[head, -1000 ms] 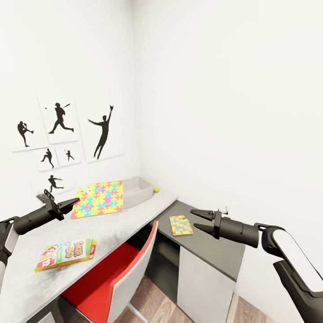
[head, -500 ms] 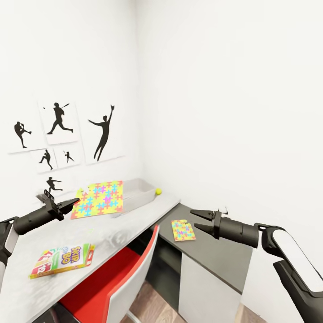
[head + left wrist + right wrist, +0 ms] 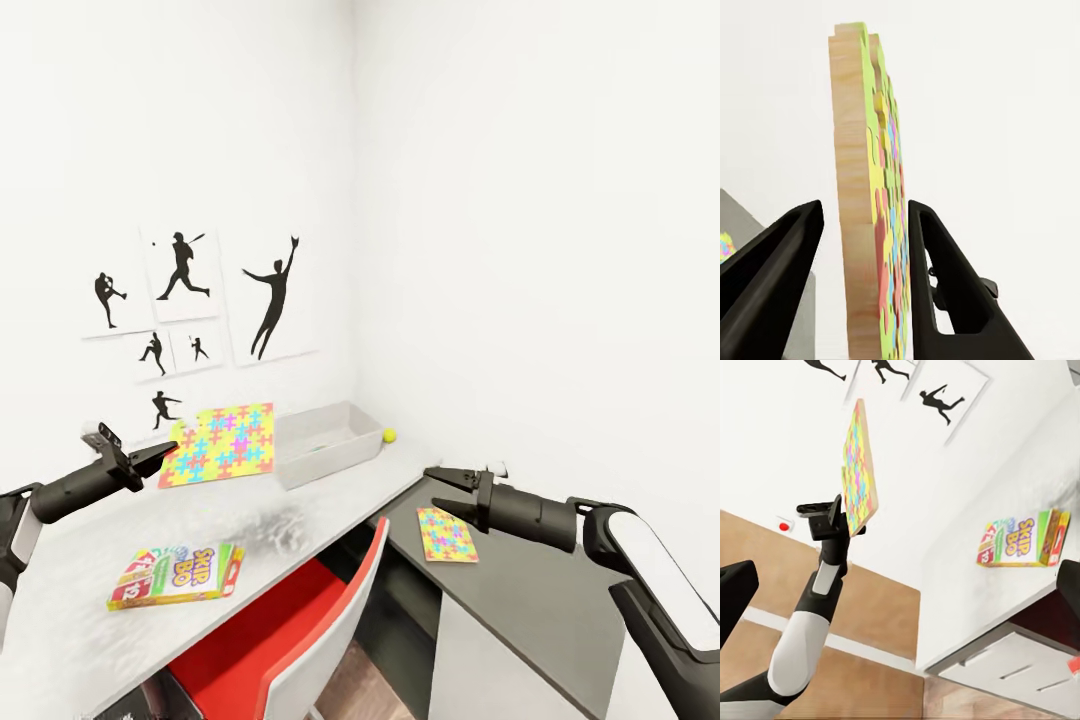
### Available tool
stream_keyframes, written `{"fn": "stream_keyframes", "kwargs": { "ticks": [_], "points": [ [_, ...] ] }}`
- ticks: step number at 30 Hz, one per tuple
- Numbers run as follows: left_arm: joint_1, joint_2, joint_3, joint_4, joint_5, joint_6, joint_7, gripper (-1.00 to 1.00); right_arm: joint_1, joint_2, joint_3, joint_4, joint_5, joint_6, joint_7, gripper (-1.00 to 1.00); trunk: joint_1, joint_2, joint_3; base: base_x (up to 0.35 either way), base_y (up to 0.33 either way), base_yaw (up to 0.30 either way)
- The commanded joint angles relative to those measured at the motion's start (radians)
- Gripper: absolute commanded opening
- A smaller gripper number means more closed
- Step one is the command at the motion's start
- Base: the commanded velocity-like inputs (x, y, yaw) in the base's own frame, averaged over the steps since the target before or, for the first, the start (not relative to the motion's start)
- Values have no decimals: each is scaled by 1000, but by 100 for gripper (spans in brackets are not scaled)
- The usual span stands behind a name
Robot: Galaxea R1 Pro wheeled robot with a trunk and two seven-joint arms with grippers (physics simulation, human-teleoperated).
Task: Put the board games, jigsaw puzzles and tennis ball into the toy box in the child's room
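- Since the left gripper (image 3: pixel 160 458) carries one large jigsaw puzzle (image 3: pixel 220 443) clamped by its near-left edge, the deciding relation is that the toy box (image 3: pixel 328 441) lies just right of and slightly beyond the board's far-right edge, so the left arm is the one placed to deliver it; in the left wrist view the fingers (image 3: pixel 937 262) stand either side of the board (image 3: pixel 874 225), closed against it as far as can be judged.
- Board game (image 3: pixel 178 576): nearest item, flat printed cardboard box, red, green and yellow with large letters, lying on the near-left stretch of the table (image 3: pixel 90 620), long axis running left to right, well apart from both grippers.
- Chair (image 3: pixel 290 640): red seat, white shell, tucked under the desk's edge.
- Right gripper (image 3: pixel 440 492): black, tapered fingers parted, grasping nothing, hovering well short of the small jigsaw puzzle (image 3: pixel 446 535).
- Small jigsaw puzzle: thin flat board, interlocking pink, yellow, blue and green pieces, resting on the dark-grey lower section at right; the right arm is nearer.
- Carried puzzle: thin, rigid, with a pale wood-grained edge and multicoloured face, held lifted off the table.
- Toy box: shallow light-grey bin, sloping walls, rounded corners, smooth; its interior is not fully visible.
- Tennis ball (image 3: pixel 389 435): small, yellow-green, on the table at the bin's far-right corner, just beside it.
- Far wall: black ballplayer silhouettes (image 3: pixel 275 297).
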Motion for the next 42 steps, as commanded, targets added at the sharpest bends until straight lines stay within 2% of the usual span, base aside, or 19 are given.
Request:
{"fn": "stream_keyframes", "kwargs": {
  "ticks": [1, 12, 32, 42],
  "points": [
    [0, 0, 0, 0, -1, 11, -5, -100, 0, -1, 1, 0, -10, 1, -10, 100, 0, -1, 0, 39, -8, 278],
    [3, 0, 0, 0, -1, 10, -1, -100, 0, -1, 1, 0, -10, 1, -9, 100, 0, -1, 4, 199, -5, 223],
    [6, 0, 0, 0, 0, 9, -2, -100, 0, -1, 1, 0, -10, 1, -9, 100, 0, -1, 8, 280, -14, -45],
    [6, 0, 0, 1, 0, 9, -3, -100, 0, -1, 1, 0, -10, 1, -8, 100, 0, -1, 8, 132, -13, -21]
  ]
}}
